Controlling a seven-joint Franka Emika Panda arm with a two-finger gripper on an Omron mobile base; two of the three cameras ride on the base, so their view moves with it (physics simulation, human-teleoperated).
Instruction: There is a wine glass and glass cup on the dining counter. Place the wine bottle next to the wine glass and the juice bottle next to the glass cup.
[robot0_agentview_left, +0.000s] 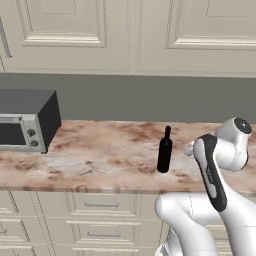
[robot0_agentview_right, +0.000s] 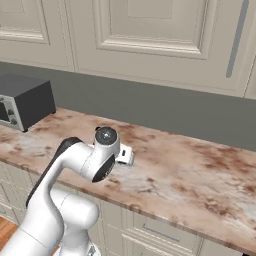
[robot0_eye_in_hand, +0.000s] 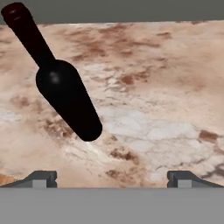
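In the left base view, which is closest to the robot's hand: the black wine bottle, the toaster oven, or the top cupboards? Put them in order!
1. The wine bottle, standing upright on the marbled worktop, just left of the hand.
2. The toaster oven, far off at the worktop's left end.
3. The top cupboards, high on the wall behind.

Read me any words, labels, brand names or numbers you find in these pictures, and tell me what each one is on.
No readable text anywhere.
The wine bottle is plain black, with no label showing.
The toaster oven has knobs without legible markings.
The marbled worktop and cabinets carry no signs.
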